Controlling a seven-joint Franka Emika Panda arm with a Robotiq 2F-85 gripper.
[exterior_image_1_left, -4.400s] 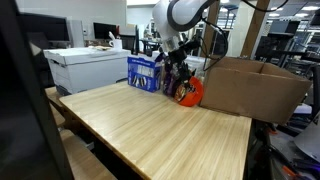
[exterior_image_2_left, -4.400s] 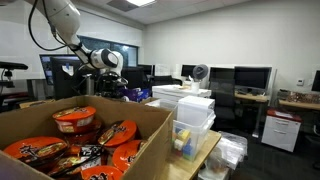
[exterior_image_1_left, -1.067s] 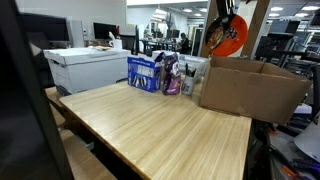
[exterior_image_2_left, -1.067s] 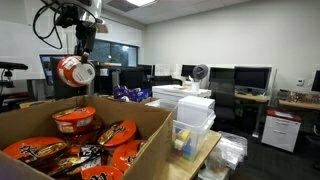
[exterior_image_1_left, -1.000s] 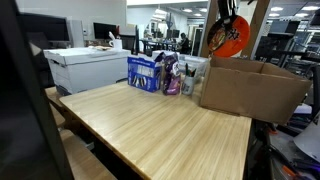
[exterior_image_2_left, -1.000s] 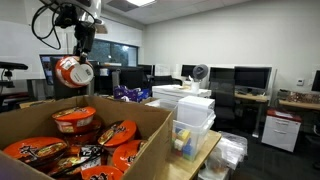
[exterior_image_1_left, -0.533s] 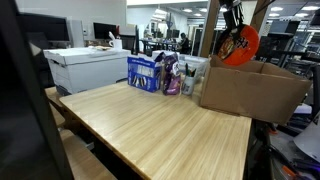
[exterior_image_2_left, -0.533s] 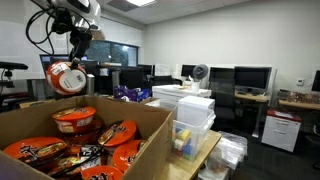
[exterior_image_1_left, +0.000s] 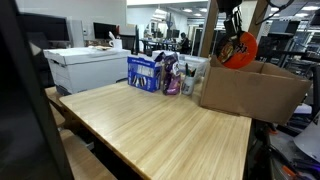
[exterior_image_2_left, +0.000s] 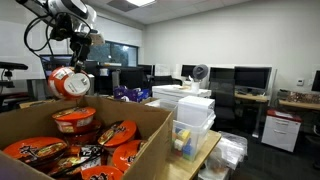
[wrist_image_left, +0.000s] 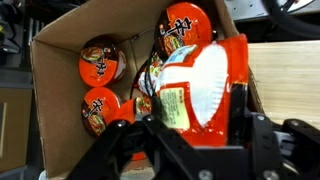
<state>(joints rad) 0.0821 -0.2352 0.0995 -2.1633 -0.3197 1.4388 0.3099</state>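
Note:
My gripper (wrist_image_left: 190, 110) is shut on a red instant-noodle bowl (wrist_image_left: 195, 85), held on its side with the printed wall facing the wrist camera. In both exterior views the bowl (exterior_image_1_left: 238, 47) (exterior_image_2_left: 69, 82) hangs just above the open cardboard box (exterior_image_1_left: 252, 88) (exterior_image_2_left: 150, 125). Inside the box lie several more red noodle bowls (exterior_image_2_left: 75, 121) (wrist_image_left: 98, 62), some upright, some tipped. My fingers (wrist_image_left: 240, 110) press the bowl's sides.
A wooden table (exterior_image_1_left: 150, 125) carries the box at its far right. A blue packet (exterior_image_1_left: 145, 72) and a purple bag (exterior_image_1_left: 172, 78) stand at the table's back edge. A white chest (exterior_image_1_left: 85, 68) and stacked plastic bins (exterior_image_2_left: 192, 125) are nearby.
The arm has carried the bowl sideways and up, from low beside the box to just over its opening. The grip has closed on the bowl.

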